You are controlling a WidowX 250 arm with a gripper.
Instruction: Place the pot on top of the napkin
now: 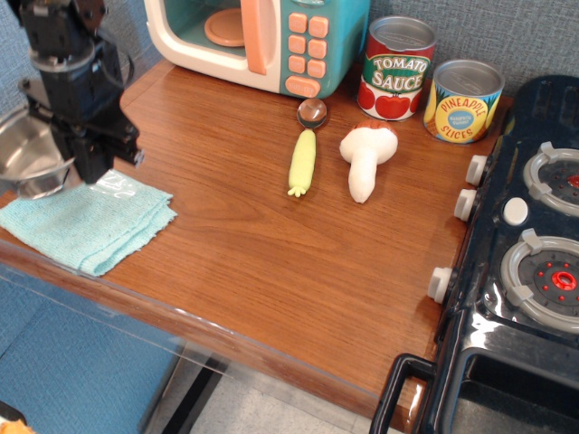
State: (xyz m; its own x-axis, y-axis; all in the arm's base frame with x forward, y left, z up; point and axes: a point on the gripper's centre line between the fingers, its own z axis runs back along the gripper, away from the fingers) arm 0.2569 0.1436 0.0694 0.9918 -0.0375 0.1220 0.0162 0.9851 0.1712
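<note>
So I have the pot (27,163) gripped by its rim in the hand (90,167), held off the worktop (271,235) at the frame's left edge. It hangs above the napkin's (86,221) far edge; centring, lowering and release remain.

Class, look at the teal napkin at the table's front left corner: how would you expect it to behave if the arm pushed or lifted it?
The napkin looks like soft folded terry cloth, so it would probably droop if lifted by one edge. Its loose layered edges suggest that a push would bunch or unfold it rather than slide it whole. It seems light, and likely to shift easily on the smooth wooden table.
</note>
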